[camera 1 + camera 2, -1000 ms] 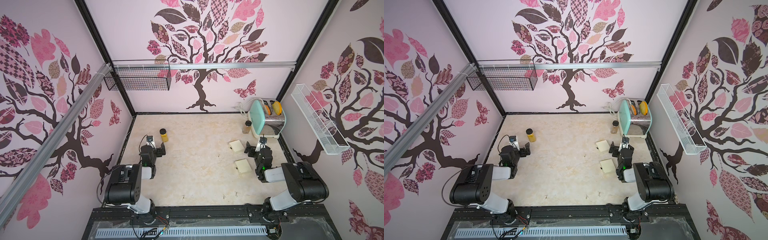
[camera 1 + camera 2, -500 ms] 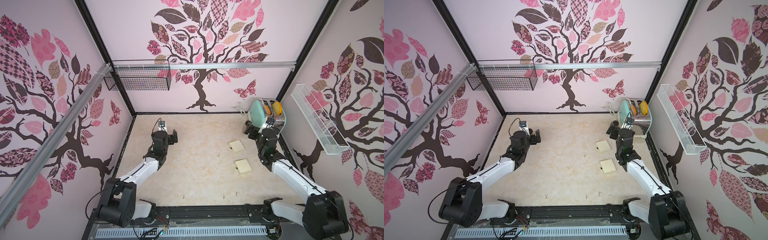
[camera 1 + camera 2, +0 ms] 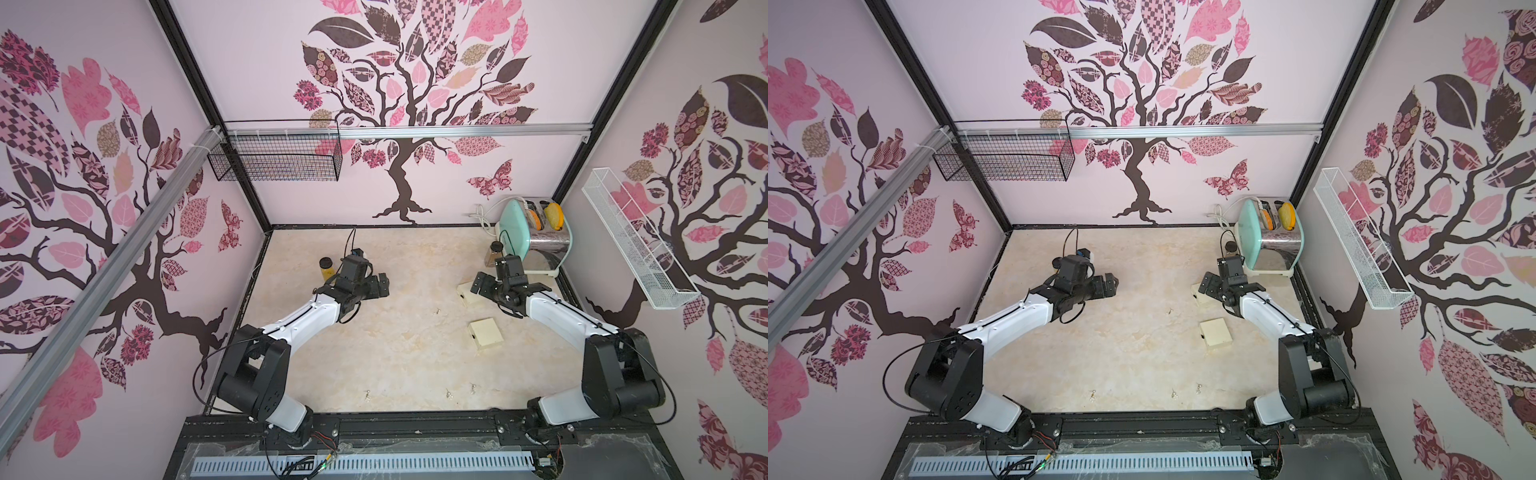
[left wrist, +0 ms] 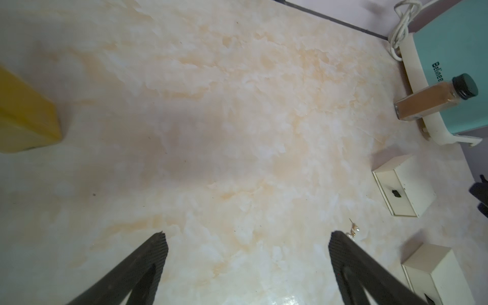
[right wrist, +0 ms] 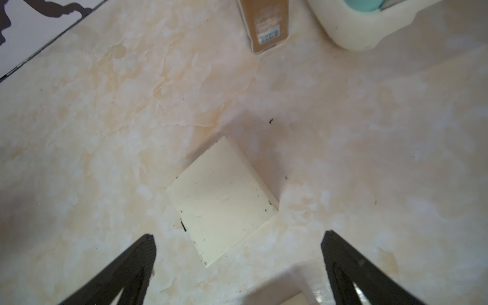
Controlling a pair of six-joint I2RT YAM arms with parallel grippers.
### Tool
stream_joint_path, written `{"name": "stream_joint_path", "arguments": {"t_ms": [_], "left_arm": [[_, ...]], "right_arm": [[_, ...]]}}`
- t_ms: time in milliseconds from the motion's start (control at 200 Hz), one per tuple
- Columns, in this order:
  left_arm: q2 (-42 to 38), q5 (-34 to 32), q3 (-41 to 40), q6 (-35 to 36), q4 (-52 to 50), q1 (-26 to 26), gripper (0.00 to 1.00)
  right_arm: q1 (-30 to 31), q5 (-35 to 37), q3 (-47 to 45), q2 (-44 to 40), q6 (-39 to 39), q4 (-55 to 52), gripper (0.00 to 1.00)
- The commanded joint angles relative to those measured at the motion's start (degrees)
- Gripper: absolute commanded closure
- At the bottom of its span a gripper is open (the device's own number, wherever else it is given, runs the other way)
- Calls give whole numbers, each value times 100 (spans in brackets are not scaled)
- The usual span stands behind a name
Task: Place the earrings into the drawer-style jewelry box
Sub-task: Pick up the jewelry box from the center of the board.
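Observation:
Several tiny silvery-gold earrings lie on the marbled table: one mid-table (image 3: 437,310) (image 3: 1170,310) and three near the front edge (image 3: 367,395) (image 3: 448,393) (image 3: 473,388). Two cream drawer-style jewelry boxes sit at the right, a nearer one (image 3: 485,334) (image 3: 1216,332) and a farther one (image 3: 465,293) partly under my right gripper (image 3: 510,289). That gripper (image 5: 237,237) is open above the farther box (image 5: 221,200). My left gripper (image 3: 380,286) (image 4: 247,237) hangs open and empty over mid-table, with the mid-table earring (image 4: 353,229) beside one fingertip.
A teal toaster (image 3: 536,232) stands at the back right with a brown spice bottle (image 3: 494,253) in front of it. A yellow bottle (image 3: 326,268) stands behind my left gripper. Wire baskets hang on the back wall (image 3: 274,156) and right wall (image 3: 636,241).
My left gripper has moved right over the table, and my right gripper slightly left. Both grippers stayed open. The earrings near the front edge have stayed where they were.

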Motion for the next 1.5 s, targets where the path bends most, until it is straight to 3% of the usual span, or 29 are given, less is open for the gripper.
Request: {"name": "stream_joint_path", "arguments": {"t_ms": [0,245,790,1020,1325,1496], "left_arm": [[109,446,79,-296,-145,-290,2],[133,631,15,-253,-69,-403,2],[-110,878,-322,-67,455,-621,2],[-170,850,-361,1,481,-621,2],[-242,719,-396,-26,439,-626,2],[-299,684,-431,-45,429,-622,2]], "right_arm": [[0,-359,228,240,451,-347,1],[-8,-601,371,862,637,-201,1],[71,-728,1268,1873,186,27,1],[280,-383,1720,2267,-144,-413,1],[641,616,1703,2223,-425,-852,1],[798,717,1728,2156,-449,-834,2]]}}
